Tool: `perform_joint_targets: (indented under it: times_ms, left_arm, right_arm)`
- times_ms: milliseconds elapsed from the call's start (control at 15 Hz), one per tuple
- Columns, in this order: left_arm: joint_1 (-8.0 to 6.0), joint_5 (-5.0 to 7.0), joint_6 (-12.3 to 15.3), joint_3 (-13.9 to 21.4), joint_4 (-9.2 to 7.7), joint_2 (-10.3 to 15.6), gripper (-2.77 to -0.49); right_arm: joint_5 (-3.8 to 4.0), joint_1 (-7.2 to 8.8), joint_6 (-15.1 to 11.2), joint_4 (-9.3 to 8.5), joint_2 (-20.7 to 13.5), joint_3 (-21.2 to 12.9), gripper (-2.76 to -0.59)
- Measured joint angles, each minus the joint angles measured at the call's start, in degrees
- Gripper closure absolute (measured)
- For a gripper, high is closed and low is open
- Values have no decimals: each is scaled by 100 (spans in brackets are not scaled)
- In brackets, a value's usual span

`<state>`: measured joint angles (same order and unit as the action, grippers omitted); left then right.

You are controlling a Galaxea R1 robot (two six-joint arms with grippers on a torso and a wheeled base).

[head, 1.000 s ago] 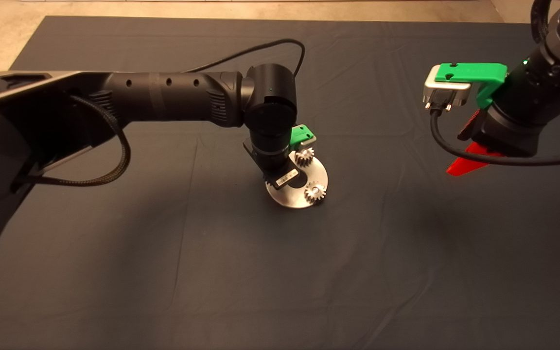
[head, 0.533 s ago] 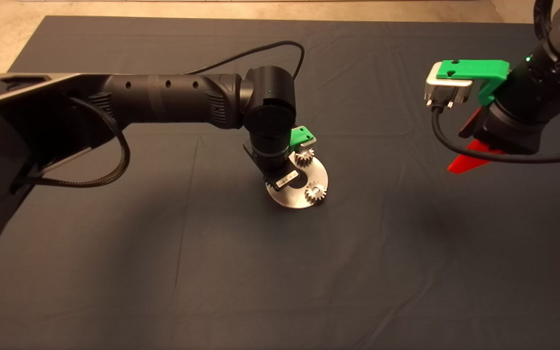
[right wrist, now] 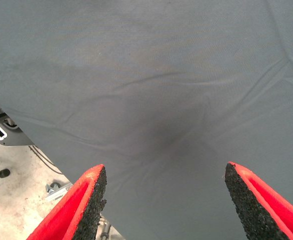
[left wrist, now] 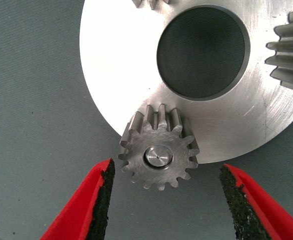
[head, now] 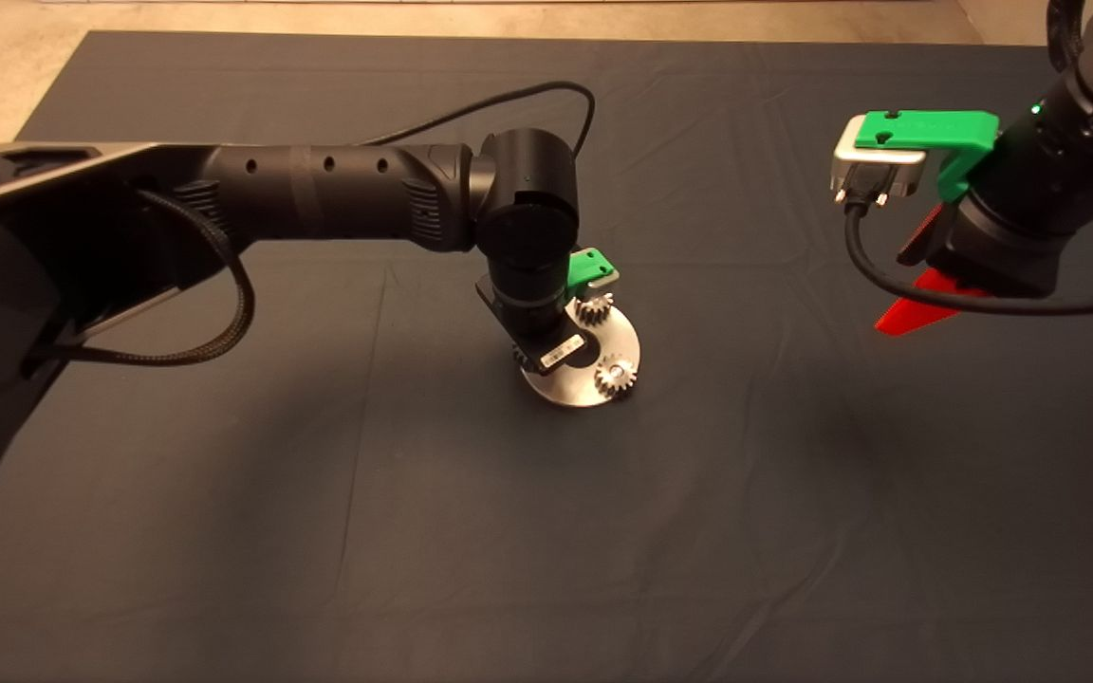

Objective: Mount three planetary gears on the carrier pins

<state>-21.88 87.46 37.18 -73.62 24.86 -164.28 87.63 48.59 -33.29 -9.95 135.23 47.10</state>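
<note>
we see the flat round shiny metal disc [head: 584,365] with its central hole lying near the middle of the dark mat [head: 546,531]. our left arm reaches in over it, and the left gripper [left wrist: 162,197] hangs just above the disc's edge with its two red fingers [left wrist: 94,200] spread apart, holding nothing.

between those fingers, but touching neither pad, sits a small silvery-grey spur gear [left wrist: 159,147] with pointed teeth. it lies flat on the disc's rim, and the round end of a short silvery carrier pin [left wrist: 158,155] shows through its bore, so this gear is seated on its pin.

a second matching gear [head: 615,376] sits on the disc on the side toward the right arm, and a third gear [head: 592,308] sits at the far side, just beside the green part of the left gripper. in the left wrist view only the toothed edges of these two show at the frame's border.

our right gripper [right wrist: 164,200] is held up well apart from the disc, over bare mat, its red fingers wide apart and empty.
</note>
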Motion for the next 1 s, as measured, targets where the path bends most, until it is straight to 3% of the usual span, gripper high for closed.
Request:
perform_joint_targets:
  times_ms: [133,400,667,1000]
  left_arm:
    - [-1,-2,0,0,0,0,-162]
    - [-68,-2,-6,0,-24,0,-162]
    - [-356,-2,-91,0,-321,2,-162]
    - [-824,-2,-129,127,-581,13,-162]
  right_arm:
    - [0,5,0,0,0,0,-175]
    - [0,22,0,0,0,0,-175]
    - [2,22,2,-5,0,0,-175]
    - [5,13,-45,-11,66,-2,-175]
